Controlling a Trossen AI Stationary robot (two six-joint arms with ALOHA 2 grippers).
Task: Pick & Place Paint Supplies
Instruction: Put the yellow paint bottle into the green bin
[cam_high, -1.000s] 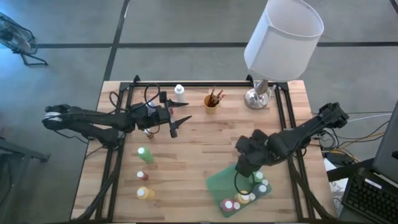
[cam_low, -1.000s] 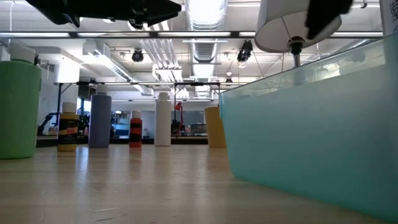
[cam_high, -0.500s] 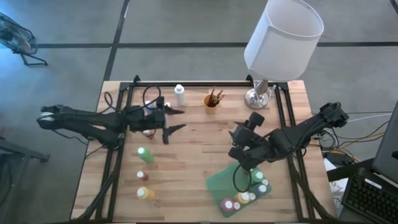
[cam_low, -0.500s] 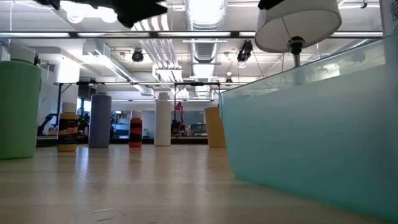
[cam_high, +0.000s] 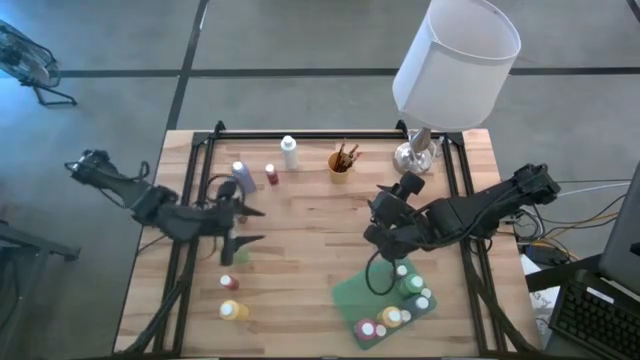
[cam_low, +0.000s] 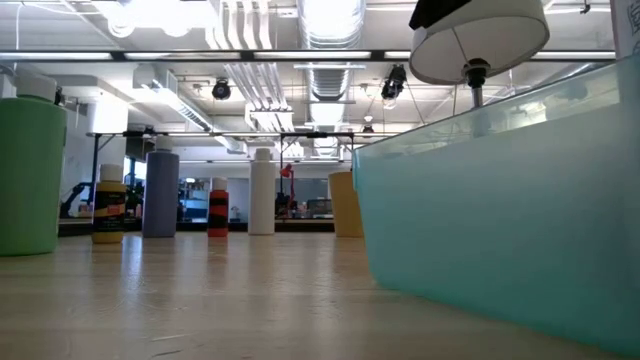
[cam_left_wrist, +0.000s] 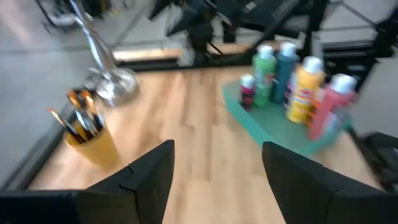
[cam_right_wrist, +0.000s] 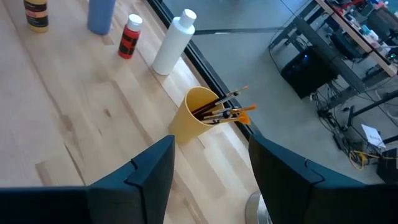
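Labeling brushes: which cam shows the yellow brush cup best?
Right wrist view: yellow cup close, brushes sticking out. Left wrist view shows it blurred; the high view small, near the lamp base; the low view only a yellow side, brushes unseen.

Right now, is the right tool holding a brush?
No, the right tool is open and empty, pointed at the yellow cup where the brushes stand.
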